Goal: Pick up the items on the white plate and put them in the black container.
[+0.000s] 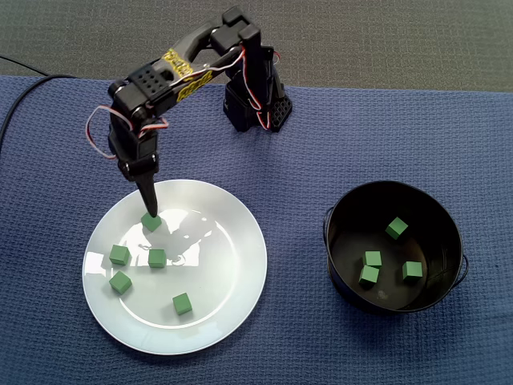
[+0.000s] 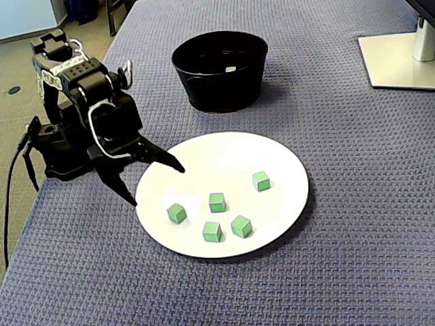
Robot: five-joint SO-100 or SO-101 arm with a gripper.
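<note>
In a fixed view, the gripper is seen spread wide and empty over the white plate's left edge. One green cube lies just right of the near fingertip, ungripped. Four other cubes are scattered further right on the plate. Four more lie in the black container.

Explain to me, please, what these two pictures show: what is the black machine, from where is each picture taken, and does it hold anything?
The black machine is a small robot arm that ends in a two-finger hand. One fixed view looks down from above. The other looks from the side, with the arm at the left. A blue cloth covers the table. On it stand a white plate with five green cubes and a black container that holds four more. The hand is open above the plate's edge, close to the nearest cube, and it holds nothing.
</note>
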